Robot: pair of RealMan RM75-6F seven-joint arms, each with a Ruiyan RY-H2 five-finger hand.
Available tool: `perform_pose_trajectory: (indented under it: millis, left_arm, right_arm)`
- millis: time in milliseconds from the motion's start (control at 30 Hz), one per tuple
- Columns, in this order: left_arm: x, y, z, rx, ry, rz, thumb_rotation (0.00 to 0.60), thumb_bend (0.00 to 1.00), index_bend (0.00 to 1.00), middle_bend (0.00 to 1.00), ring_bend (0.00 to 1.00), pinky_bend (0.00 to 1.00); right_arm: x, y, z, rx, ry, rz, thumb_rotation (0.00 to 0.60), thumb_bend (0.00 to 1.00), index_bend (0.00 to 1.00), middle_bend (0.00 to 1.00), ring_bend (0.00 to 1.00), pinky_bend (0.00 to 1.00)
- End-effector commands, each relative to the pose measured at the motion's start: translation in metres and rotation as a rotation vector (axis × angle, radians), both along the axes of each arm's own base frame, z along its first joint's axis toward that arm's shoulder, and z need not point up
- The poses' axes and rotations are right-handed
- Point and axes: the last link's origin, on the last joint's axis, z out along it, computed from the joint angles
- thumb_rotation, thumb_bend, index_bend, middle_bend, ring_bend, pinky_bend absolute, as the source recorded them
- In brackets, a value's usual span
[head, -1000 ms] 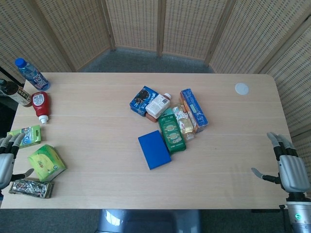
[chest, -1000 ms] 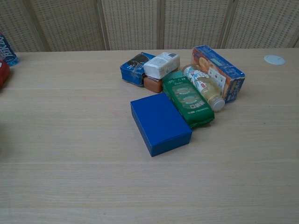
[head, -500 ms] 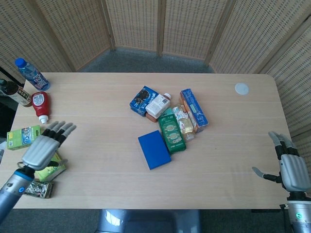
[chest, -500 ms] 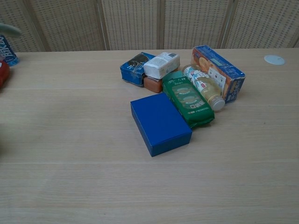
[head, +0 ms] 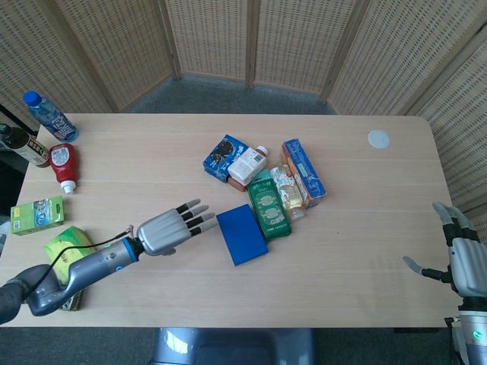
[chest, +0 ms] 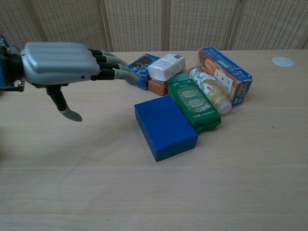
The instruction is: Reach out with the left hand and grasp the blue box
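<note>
Left hand (head: 166, 230), fingers spread and empty, hovers just left of the flat blue rectangular box (head: 242, 234), which lies mid-table touching the green packet (head: 269, 208); the spread likely prepares a grasp across the box's width.

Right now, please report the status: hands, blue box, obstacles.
Left hand open, short of the blue box, not touching. Right hand open at table edge. Green packet lies against the box's far side.

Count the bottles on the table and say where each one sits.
5. At the far left edge: blue-capped clear plastic bottle, dark glass bottle, red squeeze bottle. In the central cluster: white bottle and clear yellowish bottle. More may be hidden.
</note>
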Motion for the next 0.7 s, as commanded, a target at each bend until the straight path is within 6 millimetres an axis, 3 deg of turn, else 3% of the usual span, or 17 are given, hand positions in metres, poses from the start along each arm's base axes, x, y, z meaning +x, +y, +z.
perform_pose_trajectory:
  millis: [33, 700]
  left_arm:
    - [0.016, 0.007, -0.021, -0.022, 0.029, -0.057, 0.600, 0.00, 0.00, 0.00, 0.00, 0.00]
    - [0.071, 0.020, -0.092, -0.093, 0.119, -0.188, 0.600, 0.00, 0.00, 0.00, 0.00, 0.00]
  right_arm:
    - [-0.002, -0.001, 0.005, -0.046, 0.054, -0.003, 0.526, 0.00, 0.00, 0.00, 0.00, 0.00]
    - [-0.006, -0.001, 0.023, -0.144, 0.047, -0.018, 0.525, 0.00, 0.00, 0.00, 0.00, 0.00]
